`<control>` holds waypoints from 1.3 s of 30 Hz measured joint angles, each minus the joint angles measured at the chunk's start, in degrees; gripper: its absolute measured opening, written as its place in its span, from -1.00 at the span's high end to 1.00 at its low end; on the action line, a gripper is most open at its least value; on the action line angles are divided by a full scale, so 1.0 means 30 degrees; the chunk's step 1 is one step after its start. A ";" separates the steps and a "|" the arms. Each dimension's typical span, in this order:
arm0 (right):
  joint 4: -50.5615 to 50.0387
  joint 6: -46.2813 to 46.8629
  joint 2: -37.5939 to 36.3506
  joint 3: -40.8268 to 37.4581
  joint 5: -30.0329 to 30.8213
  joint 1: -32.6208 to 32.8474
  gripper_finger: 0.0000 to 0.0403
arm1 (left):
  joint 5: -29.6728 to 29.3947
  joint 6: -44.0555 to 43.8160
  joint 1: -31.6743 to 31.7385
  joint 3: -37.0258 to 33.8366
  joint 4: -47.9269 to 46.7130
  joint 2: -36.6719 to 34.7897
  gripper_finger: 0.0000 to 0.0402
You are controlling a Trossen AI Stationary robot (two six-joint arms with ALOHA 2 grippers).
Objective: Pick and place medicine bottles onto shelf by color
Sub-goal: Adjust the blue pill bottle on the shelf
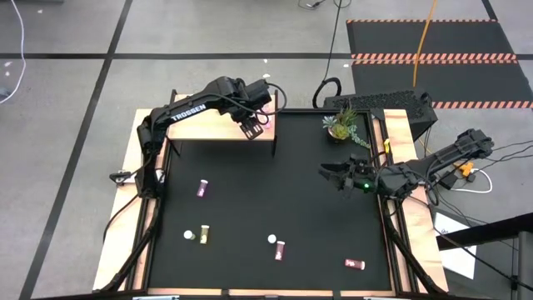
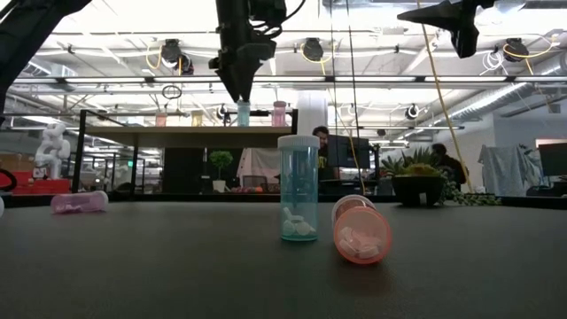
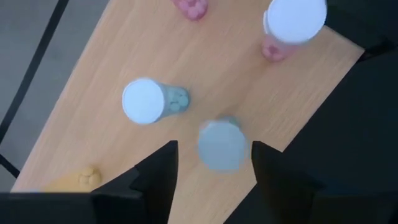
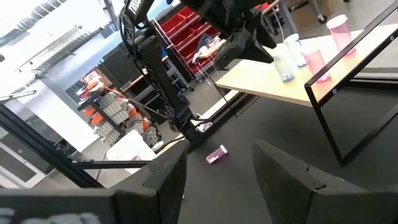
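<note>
Your main risk sits at the pale wooden shelf on thin black legs (image 3: pixel 205 68). The left gripper (image 3: pixel 214 163) hangs directly over a small blue-teal bottle with a white cap (image 3: pixel 221 144), standing upright on the board. Its fingers (image 3: pixel 163 168) stand apart on either side of the cap, apparently clear of it, so I judge the bottle released. A crooked lift could catch the cap and tip the bottle. A second blue-teal capped bottle (image 3: pixel 149 101) stands just beside it and could be knocked in turn. Two pink bottles (image 3: pixel 292 25) stand nearer the board's end and could roll off if struck.

The left arm reaches from the table's left side, folded at the elbow, with the wrist pointing straight down over the shelf's right end.

The right gripper (image 1: pixel 333 175) waits above the black table (image 1: pixel 250 200) near a small potted plant (image 1: pixel 341 125), fingers apart and holding nothing.

Several loose bottles remain on the mat: a pink one (image 1: pixel 202 188), a yellow one (image 1: pixel 203 234) and two red ones lying down (image 1: pixel 281 248).
</note>
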 joint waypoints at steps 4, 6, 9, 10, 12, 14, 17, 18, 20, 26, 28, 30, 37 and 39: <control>-0.0015 -0.0015 -0.0173 0.0000 0.0000 0.0000 0.13 | 0.0002 0.0077 0.0015 0.0021 -0.0540 -0.0495 -0.11; -0.0067 -0.0133 -0.0260 0.0000 0.0000 0.0000 0.13 | 0.0080 0.0138 0.0018 0.0181 -0.0687 -0.0872 -0.15; -0.0225 -0.0451 -0.0437 0.0000 0.0012 0.0000 0.13 | 0.0072 -0.0036 0.0049 0.0613 -0.0613 -0.1138 -0.18; -0.0308 -0.0482 -0.0517 0.0000 0.0022 -0.0009 0.13 | 0.0011 -0.0099 0.0129 0.0808 -0.0574 -0.1143 -0.18; -0.0315 -0.0517 -0.0667 0.0000 0.0022 -0.0102 0.13 | -0.0174 -0.0422 0.0466 0.1093 -0.0472 -0.1136 -0.18; -0.0312 -0.0527 -0.0823 0.0000 0.0038 -0.0156 0.13 | -0.0260 -0.1165 0.1033 0.1115 0.0291 -0.1140 -0.18; -0.0332 -0.0599 -0.1088 0.0000 0.0066 -0.0153 0.13 | 0.0948 -0.2328 0.1912 0.0912 0.1358 -0.1124 -0.18; -0.0337 -0.0597 -0.1183 0.0000 0.0065 -0.0153 0.13 | 0.1194 -0.2597 0.2128 0.0898 0.1494 -0.1104 -0.18; -0.0337 -0.0570 -0.1323 0.0000 0.0066 -0.0153 0.13 | 0.1260 -0.2964 0.2399 0.0896 0.1695 -0.1100 -0.18; -0.0318 -0.0428 -0.1584 0.0000 0.0066 -0.0153 0.13 | 0.1318 -0.2305 0.2667 0.0896 0.1921 -0.0774 -0.18; -0.0227 -0.0346 -0.1589 0.0000 0.0066 -0.0153 0.13 | 0.1399 -0.1996 0.2645 0.0889 0.1891 -0.0343 -0.18; -0.0162 -0.0131 -0.1589 0.0000 0.0066 -0.0104 0.13 | 0.1464 -0.1865 0.2630 0.0867 0.1889 0.0013 -0.18; -0.0133 0.0124 -0.1589 0.0000 0.0073 0.0328 0.13 | 0.1496 -0.1486 0.2680 0.0867 0.1915 0.0155 -0.18; -0.0133 0.0124 -0.1589 0.0000 0.0101 0.0386 0.13 | 0.1516 -0.1264 0.2800 0.0867 0.1918 0.0161 -0.18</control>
